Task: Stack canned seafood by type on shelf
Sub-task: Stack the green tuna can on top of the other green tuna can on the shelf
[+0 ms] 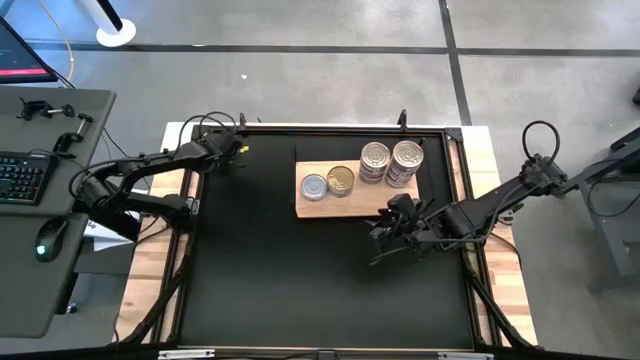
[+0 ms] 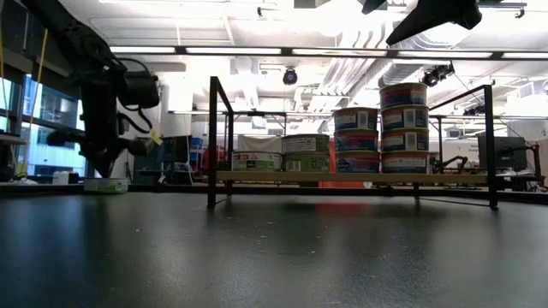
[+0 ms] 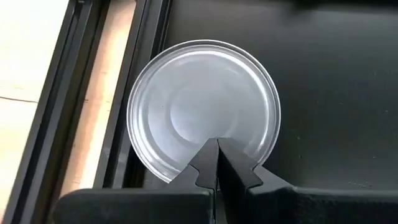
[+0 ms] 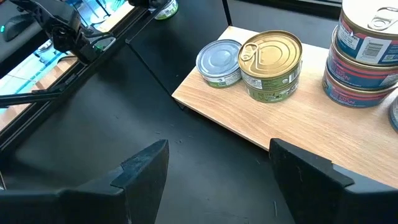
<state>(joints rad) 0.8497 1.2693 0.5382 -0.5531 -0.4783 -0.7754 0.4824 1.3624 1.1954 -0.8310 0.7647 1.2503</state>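
Note:
A silver-lidded can (image 3: 204, 106) with a green label (image 2: 107, 184) stands on the black mat at its far left corner, beside the frame rail. My left gripper (image 3: 217, 149) is shut, its fingertips over that lid. The shelf (image 1: 345, 205), a pale wood board, carries a silver-lidded can (image 4: 219, 61), a gold-lidded can (image 4: 271, 62) and two stacks of cans (image 1: 374, 160) (image 1: 406, 158). My right gripper (image 4: 217, 155) hangs open above the mat just off the shelf's near edge, with nothing between its fingers. My left gripper's shut fingertips (image 3: 211, 155) point steeply down over the lid's edge region (image 3: 214, 134). Whether they touch the lid, I cannot tell. The can stands upright on the mat.
A black metal frame (image 2: 211, 141) holds the shelf above the mat. Black rails (image 3: 112, 93) run along the mat's left edge next to the can. The wide black mat (image 1: 320, 280) lies bare toward the near edge. A desk with a keyboard (image 1: 25, 175) stands to the left.

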